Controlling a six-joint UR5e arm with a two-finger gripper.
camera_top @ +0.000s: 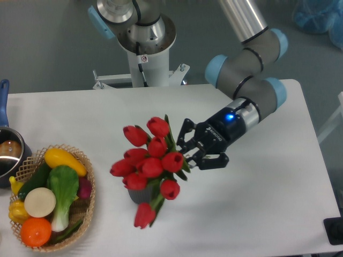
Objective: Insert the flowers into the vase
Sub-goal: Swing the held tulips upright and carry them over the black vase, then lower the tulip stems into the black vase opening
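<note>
A white surface carries everything. The arm reaches in from the upper right, its end effector pointing left and clenched on the green stems of the flowers. The red tulip heads are held up off the surface, spread over the vase, hiding all but a dark sliver of it below the blooms. At the left sits a wicker basket of vegetables, and beyond it a pot at the edge.

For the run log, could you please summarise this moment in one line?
gripper: shut on flowers | flowers: over vase, blooms hide its mouth | insertion: cannot tell
</note>
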